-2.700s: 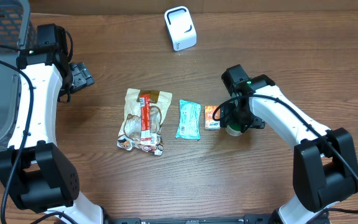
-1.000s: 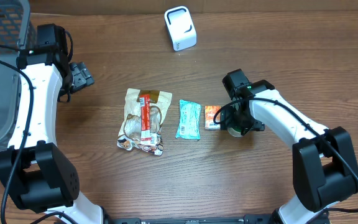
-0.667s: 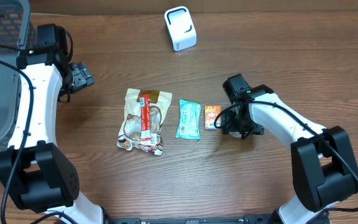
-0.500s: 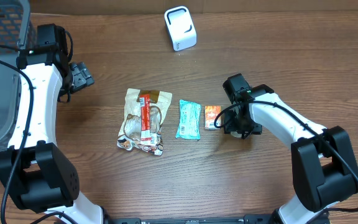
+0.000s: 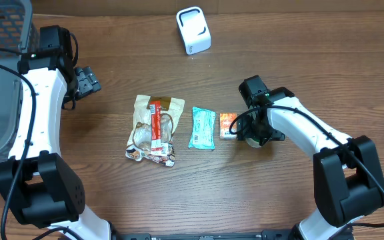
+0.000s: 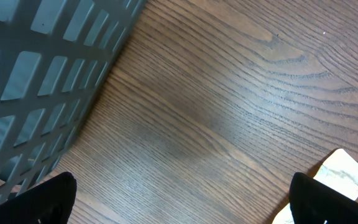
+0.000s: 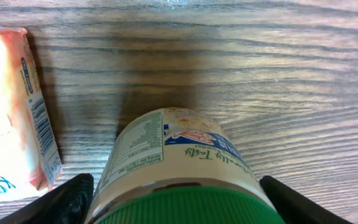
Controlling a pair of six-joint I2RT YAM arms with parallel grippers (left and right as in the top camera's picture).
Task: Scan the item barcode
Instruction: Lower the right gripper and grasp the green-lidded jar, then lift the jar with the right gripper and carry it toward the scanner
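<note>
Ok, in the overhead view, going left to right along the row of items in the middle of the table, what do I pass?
First the brown snack bag, teal packet, small orange box, green-lidded jar.

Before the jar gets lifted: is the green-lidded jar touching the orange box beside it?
Apart. The right wrist view shows bare wood between the jar and the orange box.

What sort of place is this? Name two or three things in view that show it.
Probably a mock shop checkout on a brown wooden table: a white box-shaped barcode scanner, packaged groceries in a row, like the teal foil snack packet, and a grey plastic mesh basket at the edge.
</note>
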